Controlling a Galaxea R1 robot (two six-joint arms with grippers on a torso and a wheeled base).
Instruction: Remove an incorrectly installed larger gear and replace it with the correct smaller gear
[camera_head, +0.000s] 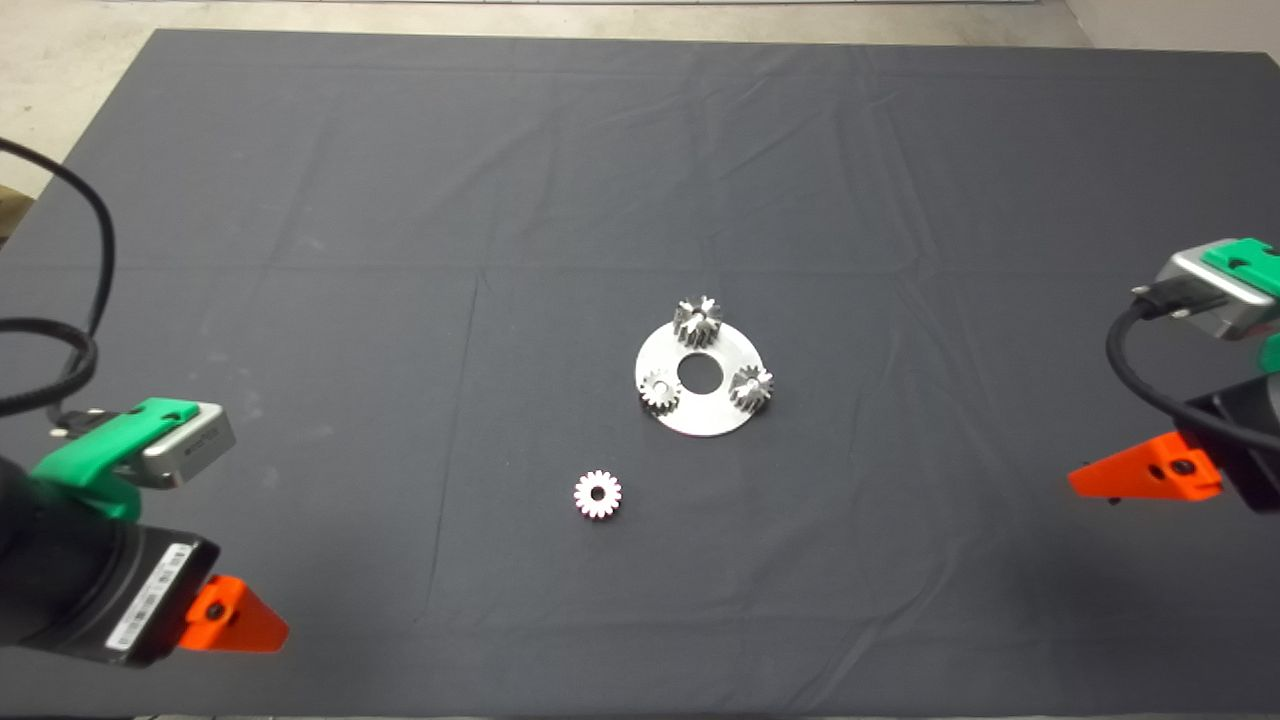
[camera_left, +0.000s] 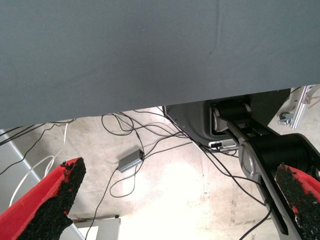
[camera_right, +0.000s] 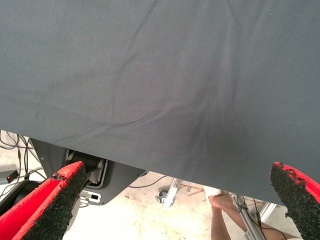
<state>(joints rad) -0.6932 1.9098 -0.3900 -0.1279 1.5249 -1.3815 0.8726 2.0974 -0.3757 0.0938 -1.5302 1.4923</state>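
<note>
Dark mat (camera_head: 400, 200); coarse-toothed larger gear (camera_head: 698, 321) on disc (camera_head: 715, 410).

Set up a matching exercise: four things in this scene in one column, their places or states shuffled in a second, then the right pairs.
1. larger gear
2. smaller gear
3. left gripper
4. steel disc

A. open, parked at the mat's lower left
B. loose on the mat, apart from the disc
C. flat on the mat, carrying three gears
D. mounted at the disc's far edge

Pairs: 1-D, 2-B, 3-A, 4-C

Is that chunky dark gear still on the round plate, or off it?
Still on: the larger gear stands at the steel disc's far edge, no end effector near it.
</note>
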